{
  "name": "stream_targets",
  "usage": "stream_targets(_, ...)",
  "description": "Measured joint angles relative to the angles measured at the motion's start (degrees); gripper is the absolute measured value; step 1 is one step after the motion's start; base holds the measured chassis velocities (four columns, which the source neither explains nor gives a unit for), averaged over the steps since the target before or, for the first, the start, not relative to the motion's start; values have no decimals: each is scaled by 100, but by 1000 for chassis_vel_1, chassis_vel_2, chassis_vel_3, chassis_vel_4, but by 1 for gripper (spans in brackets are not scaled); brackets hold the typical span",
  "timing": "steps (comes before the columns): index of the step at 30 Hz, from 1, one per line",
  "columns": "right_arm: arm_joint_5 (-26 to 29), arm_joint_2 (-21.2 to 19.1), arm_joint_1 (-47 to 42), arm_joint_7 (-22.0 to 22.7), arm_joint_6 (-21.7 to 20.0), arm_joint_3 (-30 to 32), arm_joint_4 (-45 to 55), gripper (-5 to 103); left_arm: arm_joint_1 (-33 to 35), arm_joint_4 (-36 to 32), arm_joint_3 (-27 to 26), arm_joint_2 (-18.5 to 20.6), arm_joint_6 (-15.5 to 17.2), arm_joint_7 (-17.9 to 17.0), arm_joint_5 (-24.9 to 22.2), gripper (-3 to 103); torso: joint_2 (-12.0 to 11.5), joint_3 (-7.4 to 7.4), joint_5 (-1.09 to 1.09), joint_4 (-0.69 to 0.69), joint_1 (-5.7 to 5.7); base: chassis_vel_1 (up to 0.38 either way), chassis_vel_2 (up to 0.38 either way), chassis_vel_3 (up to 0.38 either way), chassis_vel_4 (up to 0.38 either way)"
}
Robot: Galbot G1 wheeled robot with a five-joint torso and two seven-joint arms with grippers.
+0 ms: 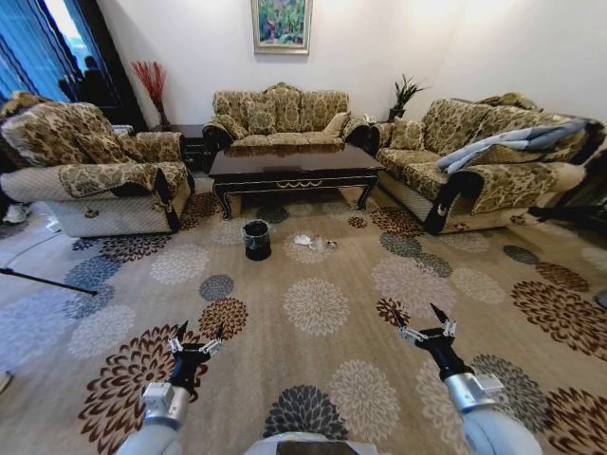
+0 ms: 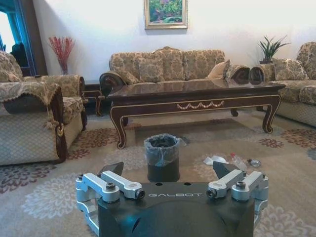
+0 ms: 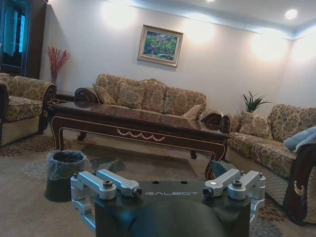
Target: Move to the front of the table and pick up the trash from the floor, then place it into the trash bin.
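On the patterned floor (image 1: 313,284) in front of the table (image 1: 294,169), the trash bin (image 1: 256,239) stood upright, lined with a thin greyish bag, just off the table's front edge toward its left leg. The trash (image 1: 313,242) lay on the carpet beside the bin, on the robot's right of it: a white crumpled paper (image 2: 215,159), a clear plastic piece (image 2: 238,160) and a small dark scrap (image 2: 254,162), close together and apart from the bin. The table's glossy dark surface carried nothing discernible.

The left gripper (image 1: 194,338) was held low over the carpet, well short of the bin, its fingers spread and holding nothing. The right gripper (image 1: 427,325) was at a similar height on the robot's right, likewise spread and empty. Both were well apart from the trash.

A three-seat sofa (image 1: 280,116) stood behind the table, an armchair (image 1: 90,166) to the left, and a second sofa (image 1: 484,156) to the right with a grey-blue cloth (image 1: 517,140) draped over it. A framed picture (image 1: 282,24) hung on the wall.
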Motion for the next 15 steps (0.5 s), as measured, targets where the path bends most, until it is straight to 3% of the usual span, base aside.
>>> stream_targets(15, -134, -8, 16, -6, 20, -27, -120, 100, 109, -50, -24, -39, -56, 2, 16, 100, -356, -200, 0, 0, -156, 0, 0, 0, 0)
